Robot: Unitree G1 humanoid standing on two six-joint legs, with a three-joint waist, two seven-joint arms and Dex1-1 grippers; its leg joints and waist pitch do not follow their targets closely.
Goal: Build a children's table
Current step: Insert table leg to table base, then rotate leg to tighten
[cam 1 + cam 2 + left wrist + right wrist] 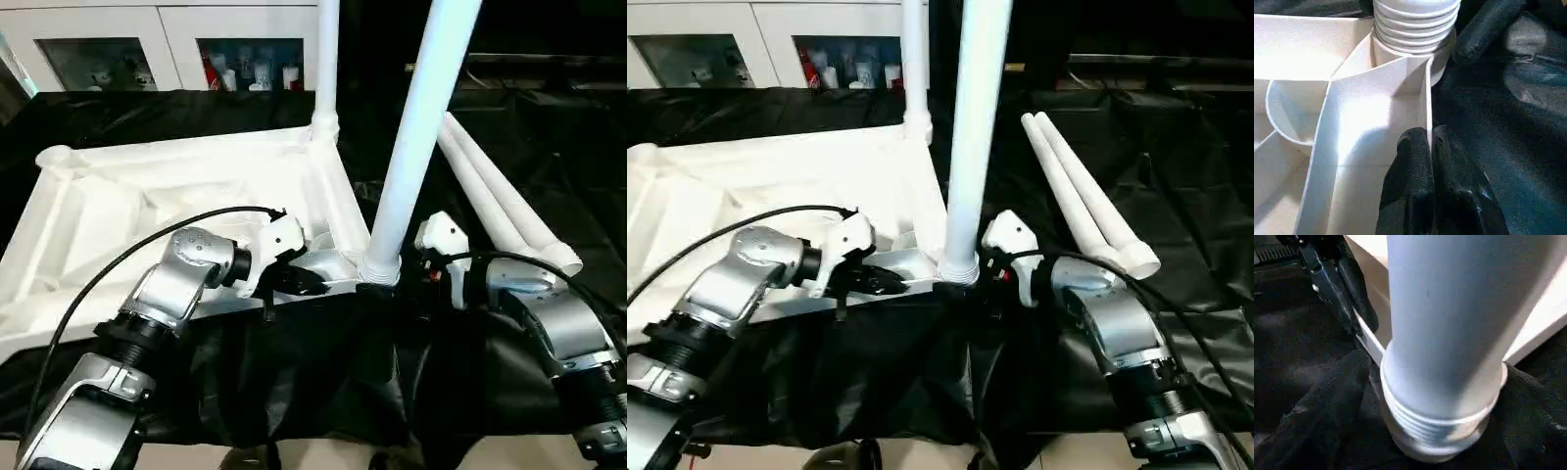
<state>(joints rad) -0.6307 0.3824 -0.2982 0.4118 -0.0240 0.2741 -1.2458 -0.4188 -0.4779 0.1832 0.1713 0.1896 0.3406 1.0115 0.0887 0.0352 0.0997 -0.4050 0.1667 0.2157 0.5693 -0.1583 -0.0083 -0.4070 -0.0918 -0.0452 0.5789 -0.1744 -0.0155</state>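
Note:
The children's table top point(147, 196) lies upside down on black cloth, ribbed underside up. One white leg point(326, 59) stands in the far right corner socket. Another leg point(423, 127) stands in the near right socket, its threaded base point(1435, 431) at the collar. My left gripper point(1430, 147) is shut on the top's thin near rim, just left of that socket. My right gripper point(1435, 421) is open, with one black finger point(1327, 406) on each side of the near leg's base. Two loose legs point(505, 201) lie side by side on the cloth to the right.
White cabinets with glass doors point(118, 49) stand behind the work. The black cloth point(294, 392) covers the surface and hangs over its front edge. Black cables run along both silver forearms.

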